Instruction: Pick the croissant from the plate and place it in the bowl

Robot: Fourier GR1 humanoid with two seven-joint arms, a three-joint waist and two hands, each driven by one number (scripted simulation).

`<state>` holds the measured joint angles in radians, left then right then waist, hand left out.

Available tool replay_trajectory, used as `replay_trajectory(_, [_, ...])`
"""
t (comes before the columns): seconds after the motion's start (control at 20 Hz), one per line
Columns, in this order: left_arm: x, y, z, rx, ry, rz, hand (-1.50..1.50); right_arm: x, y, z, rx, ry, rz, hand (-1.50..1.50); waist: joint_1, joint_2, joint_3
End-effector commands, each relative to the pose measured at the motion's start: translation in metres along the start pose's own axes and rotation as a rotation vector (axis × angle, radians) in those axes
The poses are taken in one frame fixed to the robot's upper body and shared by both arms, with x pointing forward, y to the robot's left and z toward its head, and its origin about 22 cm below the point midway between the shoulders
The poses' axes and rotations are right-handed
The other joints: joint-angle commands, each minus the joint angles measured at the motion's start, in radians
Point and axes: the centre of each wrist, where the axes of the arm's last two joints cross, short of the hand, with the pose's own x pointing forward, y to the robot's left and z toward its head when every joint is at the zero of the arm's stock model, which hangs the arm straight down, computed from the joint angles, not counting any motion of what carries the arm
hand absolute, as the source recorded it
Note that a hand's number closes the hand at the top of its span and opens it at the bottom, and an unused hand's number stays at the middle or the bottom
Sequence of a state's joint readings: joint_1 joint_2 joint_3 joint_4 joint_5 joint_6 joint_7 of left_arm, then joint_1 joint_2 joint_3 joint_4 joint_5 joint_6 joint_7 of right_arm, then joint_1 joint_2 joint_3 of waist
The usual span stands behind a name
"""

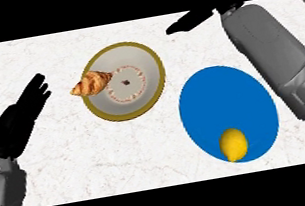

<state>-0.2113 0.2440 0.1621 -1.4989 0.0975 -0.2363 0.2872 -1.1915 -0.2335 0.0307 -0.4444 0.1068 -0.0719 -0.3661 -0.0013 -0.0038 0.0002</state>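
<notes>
One golden-brown ridged croissant [92, 82], at left rim of bowl [138, 58], left hand [10, 121] splayed empty, right hand [190, 20] outstretched empty

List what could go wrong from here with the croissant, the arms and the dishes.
1. The croissant lies on the bowl's left rim, partly overhanging, so it may tip out onto the counter.
2. The right hand is open beyond the bowl, with its forearm beside the blue plate. Drawing it back might brush the plate.
3. The lemon sits near the plate's lower edge and could roll off if nudged.
</notes>
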Motion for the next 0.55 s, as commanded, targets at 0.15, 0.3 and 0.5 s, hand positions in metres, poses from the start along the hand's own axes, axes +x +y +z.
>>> replay_trajectory(0.15, [-0.013, -0.003, 0.01, 0.057, 0.025, 0.008, 0.0, -0.027, -0.041, 0.043, 0.163, -0.125, -0.218, -1.5, -0.05, -0.017, 0.0])
replay_trajectory(0.3, [-0.012, 0.009, 0.011, 0.049, 0.027, 0.022, 0.0, -0.024, -0.053, 0.054, 0.205, -0.154, -0.336, -1.5, -0.06, -0.021, 0.0])
replay_trajectory(0.5, [-0.014, 0.011, 0.013, 0.053, 0.025, 0.023, 0.0, -0.043, -0.073, 0.113, 0.236, -0.182, -0.298, 1.5, -0.058, -0.016, -0.001])
